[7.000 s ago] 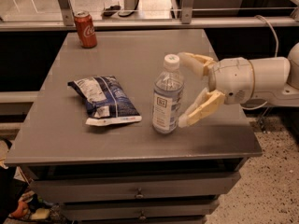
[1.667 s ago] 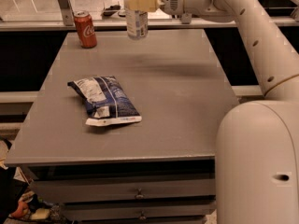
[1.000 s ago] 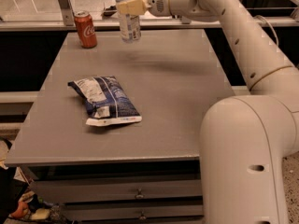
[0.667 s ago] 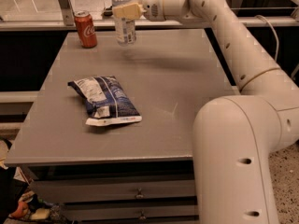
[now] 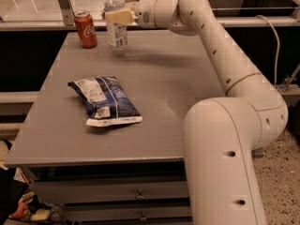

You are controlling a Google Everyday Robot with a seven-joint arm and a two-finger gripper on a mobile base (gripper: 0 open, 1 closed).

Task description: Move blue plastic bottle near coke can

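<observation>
One camera view only: the fingers [image 5: 120, 16] are clamped across the upper half of the bottle [image 5: 117, 36], holding it upright near the far edge of the bench [image 5: 178, 83]. Whether its base touches the surface I cannot tell. The can [image 5: 86, 29] stands just beyond the fingertips, apart from the bottle. The snack bag [image 5: 105, 100] lies well away from the fingers, toward the front. Two risks, as I judge them: any push toward the can could knock it off the far edge, and letting go while the bottle is tilted or raised could topple it into the can.
</observation>
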